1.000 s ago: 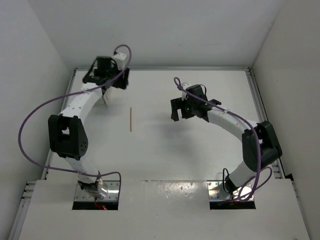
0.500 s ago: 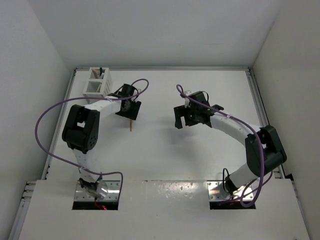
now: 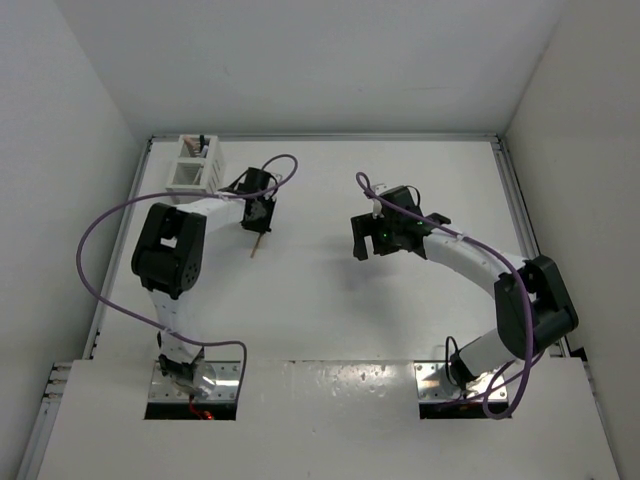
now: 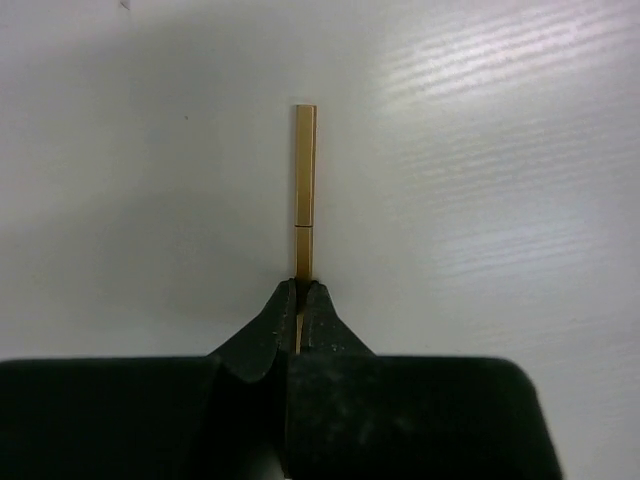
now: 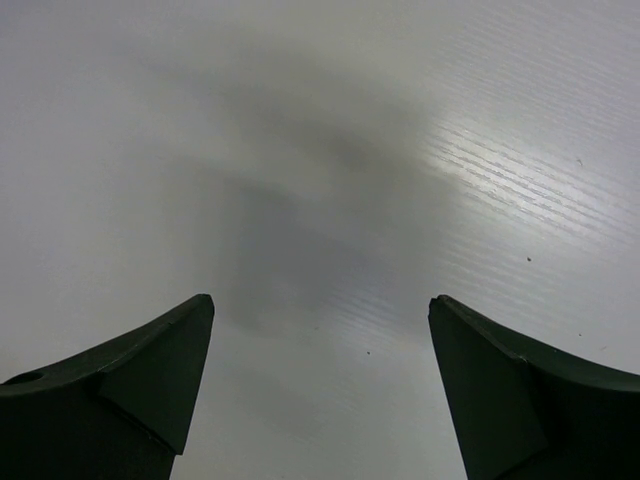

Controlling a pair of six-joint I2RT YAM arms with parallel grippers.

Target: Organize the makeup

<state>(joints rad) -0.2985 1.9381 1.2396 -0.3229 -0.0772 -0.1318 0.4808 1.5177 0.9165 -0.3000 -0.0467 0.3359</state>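
My left gripper [image 4: 301,300] pinches the tan stick [image 4: 305,170] by its very end, near the white rack [image 3: 192,165], to its right. My right gripper [image 5: 320,305] gapes empty, farther right. So short a hold could let the stick swivel or slip.

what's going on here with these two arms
The left gripper is shut on one end of a slim tan pencil-like stick, low over the white table; whether it is lifted yet is unclear. The right gripper hangs open over bare table, holding nothing. A white slotted rack stands in the far left corner.
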